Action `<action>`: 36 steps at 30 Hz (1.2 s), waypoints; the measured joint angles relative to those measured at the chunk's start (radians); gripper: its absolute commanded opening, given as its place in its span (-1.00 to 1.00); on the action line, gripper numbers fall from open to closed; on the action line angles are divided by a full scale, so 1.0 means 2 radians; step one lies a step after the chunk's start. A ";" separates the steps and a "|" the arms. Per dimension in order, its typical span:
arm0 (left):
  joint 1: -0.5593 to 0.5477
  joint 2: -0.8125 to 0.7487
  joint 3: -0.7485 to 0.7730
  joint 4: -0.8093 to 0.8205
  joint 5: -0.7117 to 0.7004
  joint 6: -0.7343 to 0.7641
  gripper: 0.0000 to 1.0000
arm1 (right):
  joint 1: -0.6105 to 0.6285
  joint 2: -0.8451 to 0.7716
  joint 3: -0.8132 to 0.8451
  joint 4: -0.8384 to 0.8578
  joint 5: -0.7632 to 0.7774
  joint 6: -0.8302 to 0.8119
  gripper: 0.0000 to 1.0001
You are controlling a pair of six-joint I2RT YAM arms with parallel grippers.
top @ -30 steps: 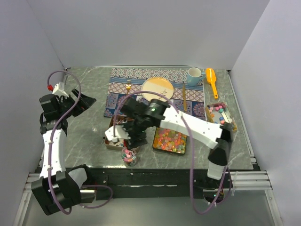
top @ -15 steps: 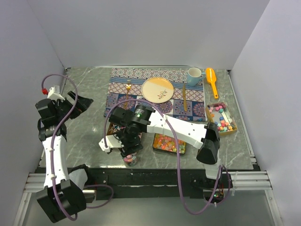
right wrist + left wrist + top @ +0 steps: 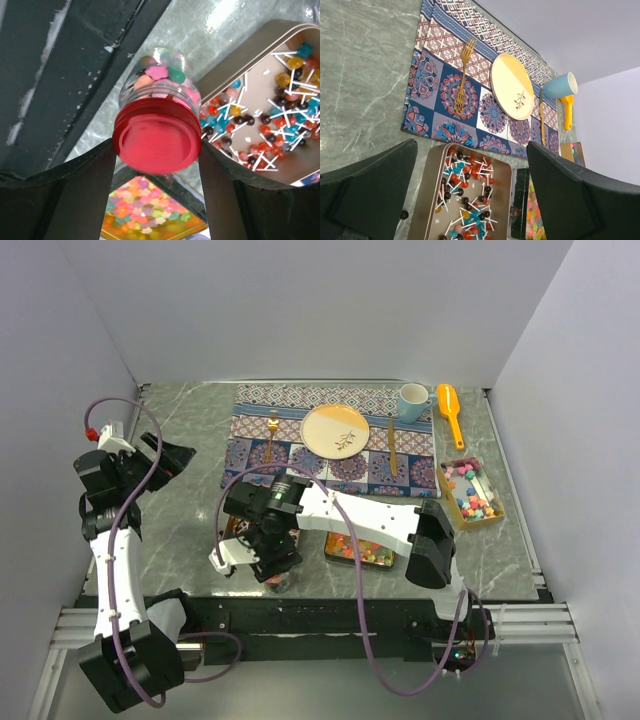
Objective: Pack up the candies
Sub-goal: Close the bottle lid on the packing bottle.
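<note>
Pinching the red lid of a clear jar of candies at the table's near edge with the right gripper, holding the left gripper spread empty; likely handling light, slick, safest by the lid.

L arm stands upright at the left table edge, elbow folded, wrist held high. L gripper points right & fwd over the table, jaws spread wide. R arm reaches from its base at the near right, low & almost flat, across to the left. Its wrist bends down twd the near edge. R gripper has both fingers pressed on the lid sides of a jar, partly closed round it.
</note>
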 measured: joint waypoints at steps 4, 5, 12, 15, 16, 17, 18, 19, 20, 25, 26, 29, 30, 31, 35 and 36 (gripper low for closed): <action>0.003 -0.005 -0.011 0.003 -0.001 -0.004 0.96 | 0.002 0.003 0.000 0.002 0.005 -0.001 0.11; 0.004 -0.006 -0.014 0.003 -0.001 -0.006 0.96 | 0.002 0.003 0.000 0.003 0.006 -0.001 0.11; 0.007 -0.010 -0.018 0.008 -0.001 -0.012 0.96 | 0.003 0.003 -0.001 0.005 0.011 0.003 0.15; 0.007 -0.010 -0.018 0.011 0.000 -0.015 0.96 | 0.004 0.003 0.000 0.005 0.015 0.007 0.20; 0.007 -0.010 -0.018 0.011 0.000 -0.016 0.96 | 0.004 0.003 0.000 0.005 0.016 0.008 0.21; 0.008 -0.010 -0.018 0.011 0.000 -0.016 0.96 | 0.005 0.003 0.000 0.005 0.017 0.009 0.22; 0.008 -0.010 -0.018 0.011 0.000 -0.017 0.96 | 0.006 0.003 0.000 0.005 0.018 0.010 0.22; 0.008 -0.010 -0.018 0.011 0.000 -0.017 0.96 | 0.007 0.003 0.000 0.005 0.020 0.012 0.21; 0.008 -0.010 -0.018 0.011 0.001 -0.017 0.97 | 0.008 0.003 0.000 0.005 0.021 0.012 0.21; 0.008 -0.015 -0.019 0.014 0.001 -0.022 0.97 | 0.015 0.003 -0.007 0.009 0.029 0.013 0.32; 0.008 -0.016 -0.020 0.016 0.002 -0.023 0.97 | 0.017 0.003 -0.010 0.009 0.033 0.014 0.38; 0.008 -0.020 -0.022 0.021 0.003 -0.025 0.98 | 0.021 0.003 -0.010 0.012 0.041 0.017 0.42; 0.008 -0.021 -0.022 0.022 0.004 -0.025 0.97 | 0.021 0.003 -0.010 0.012 0.042 0.018 0.43; 0.008 -0.023 -0.022 0.023 0.005 -0.025 0.98 | 0.022 0.003 -0.010 0.012 0.043 0.020 0.45; 0.009 -0.027 -0.022 0.023 0.005 -0.025 0.98 | 0.023 0.003 -0.011 0.012 0.047 0.026 0.70; 0.009 -0.027 -0.022 0.024 0.005 -0.025 0.98 | 0.023 0.002 -0.015 0.013 0.049 0.026 0.73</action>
